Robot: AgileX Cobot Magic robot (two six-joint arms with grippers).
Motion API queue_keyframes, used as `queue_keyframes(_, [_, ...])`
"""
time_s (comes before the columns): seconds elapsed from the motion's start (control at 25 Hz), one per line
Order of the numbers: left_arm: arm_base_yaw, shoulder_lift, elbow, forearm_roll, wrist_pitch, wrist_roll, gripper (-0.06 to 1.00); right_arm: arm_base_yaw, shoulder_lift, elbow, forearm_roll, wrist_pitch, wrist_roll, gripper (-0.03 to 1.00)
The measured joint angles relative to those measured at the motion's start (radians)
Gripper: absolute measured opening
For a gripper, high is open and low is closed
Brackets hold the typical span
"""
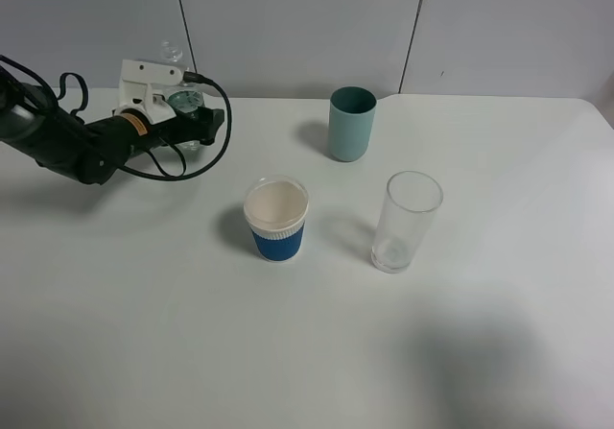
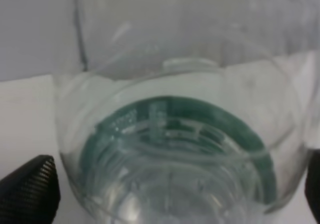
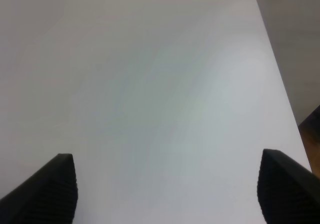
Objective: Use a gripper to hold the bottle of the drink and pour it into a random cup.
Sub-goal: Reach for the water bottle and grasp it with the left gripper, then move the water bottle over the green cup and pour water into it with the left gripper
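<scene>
The clear bottle (image 1: 183, 100) with a dark green label band stands upright at the table's back left. My left gripper (image 1: 195, 122) is open, with its black fingers on either side of the bottle's lower body. In the left wrist view the bottle (image 2: 175, 149) fills the frame between the fingertips (image 2: 27, 191). The teal-green cup (image 1: 351, 124) stands upright at the back centre, well to the right of the bottle. My right gripper (image 3: 167, 189) is open and empty over bare table; it does not show in the exterior high view.
A white cup with a blue sleeve (image 1: 277, 219) stands mid-table. A clear glass tumbler (image 1: 406, 221) stands to its right. The white table (image 1: 307, 352) ends at a grey panelled wall behind the bottle and cup.
</scene>
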Motion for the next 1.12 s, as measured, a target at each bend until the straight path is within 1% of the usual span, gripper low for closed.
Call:
queue_keyframes(0.04, [0.000,0.000,0.000,0.000,0.000,-0.005,0.94,0.000,0.000,0.000,0.000,0.000,0.000,0.74])
queue_keyframes(0.12, [0.000,0.000,0.000,0.000,0.000,-0.025,0.80,0.000,0.000,0.000,0.000,0.000,0.000,0.74])
queue_keyframes(0.2, [0.000,0.000,-0.001,0.001,0.000,-0.054,0.57,0.000,0.000,0.000,0.000,0.000,0.000,0.74])
queue_keyframes(0.24, [0.001,0.000,-0.001,0.002,0.001,-0.072,0.51,0.000,0.000,0.000,0.000,0.000,0.000,0.74])
queue_keyframes(0.4, [0.001,0.000,-0.001,0.002,0.000,-0.115,0.51,0.000,0.000,0.000,0.000,0.000,0.000,0.74])
queue_keyframes(0.56, [0.001,0.000,-0.001,0.002,0.003,-0.119,0.51,0.000,0.000,0.000,0.000,0.000,0.000,0.74])
queue_keyframes(0.68, [0.001,-0.008,-0.002,0.006,0.028,-0.116,0.51,0.000,0.000,0.000,0.000,0.000,0.000,0.74])
queue_keyframes(0.8, [0.001,-0.034,-0.004,0.026,0.090,-0.077,0.51,0.000,0.000,0.000,0.000,0.000,0.000,0.74])
queue_keyframes(1.0, [-0.024,-0.118,-0.003,0.048,0.274,-0.010,0.51,0.000,0.000,0.000,0.000,0.000,0.000,0.74])
queue_keyframes(1.12, [-0.047,-0.173,-0.002,0.044,0.325,0.034,0.51,0.000,0.000,0.000,0.000,0.000,0.000,0.74])
